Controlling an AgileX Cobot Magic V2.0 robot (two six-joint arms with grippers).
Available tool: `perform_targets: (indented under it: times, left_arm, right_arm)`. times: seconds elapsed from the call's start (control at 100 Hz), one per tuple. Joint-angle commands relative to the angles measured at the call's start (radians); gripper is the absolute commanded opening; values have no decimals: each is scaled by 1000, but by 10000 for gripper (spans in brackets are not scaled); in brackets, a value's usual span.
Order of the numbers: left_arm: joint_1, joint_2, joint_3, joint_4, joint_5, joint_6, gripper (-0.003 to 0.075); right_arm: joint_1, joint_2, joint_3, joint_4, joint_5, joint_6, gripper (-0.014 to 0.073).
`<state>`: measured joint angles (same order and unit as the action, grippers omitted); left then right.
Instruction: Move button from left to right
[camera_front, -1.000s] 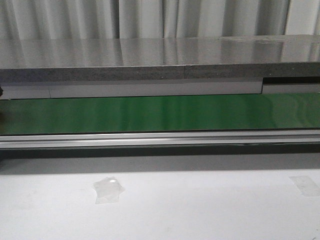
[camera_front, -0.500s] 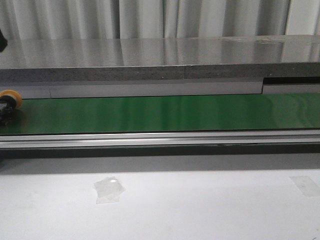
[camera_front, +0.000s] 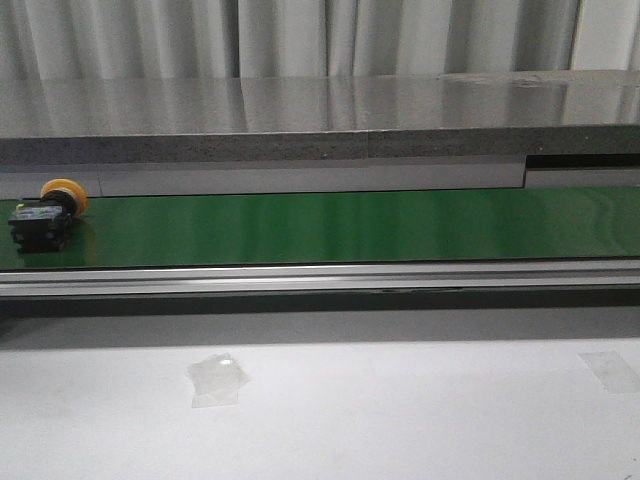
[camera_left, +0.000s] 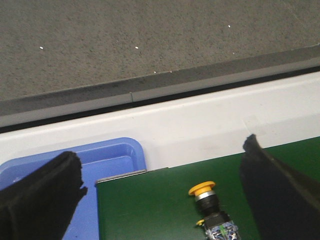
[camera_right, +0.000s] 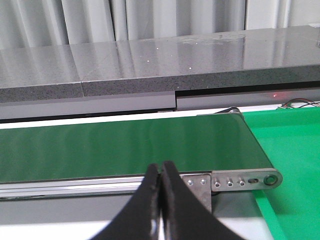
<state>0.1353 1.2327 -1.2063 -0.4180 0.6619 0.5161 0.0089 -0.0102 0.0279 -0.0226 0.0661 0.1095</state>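
Your button (camera_front: 45, 215) lies at the belt's (camera_front: 340, 225) left edge, journey barely begun; left hand (camera_left: 160, 192) spread empty, right hand (camera_right: 161, 200) pinched empty.

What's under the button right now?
The button lies on its side on the green belt, near its left end. The left hand is open above it. What's beneath the belt is hidden.

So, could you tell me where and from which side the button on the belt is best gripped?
Probably on the black body of the button, coming down from above. It lies on its side on the green belt, yellow cap pointing toward the far rail, so the blocky body offers flat opposing faces, while the round cap would likely slip. The left gripper is open above it, fingers well clear of it.
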Motion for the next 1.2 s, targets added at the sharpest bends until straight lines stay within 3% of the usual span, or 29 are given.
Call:
perform_targets:
  times: [0.0, 0.19, 0.52, 0.83, 1.19]
  left_arm:
    - [-9, -112, 61, -38, -153, 25, 621]
    - [-9, -320, 306, -137, -354, 117, 621]
    - [-96, -631, 638, -170, -502, 117, 621]
    - [-128, -814, 761, -197, -512, 113, 621]
    - [-128, -825, 774, -197, -516, 113, 615]
  right_arm:
    - [-1, -19, -16, -6, -80, -4, -68]
    - [-1, -19, -16, -6, -80, -4, -68]
    - [-1, -19, -16, -6, -80, -4, -68]
    - [-1, -19, -16, -6, -80, -4, -68]
    - [-1, -19, -16, -6, -80, -4, -68]
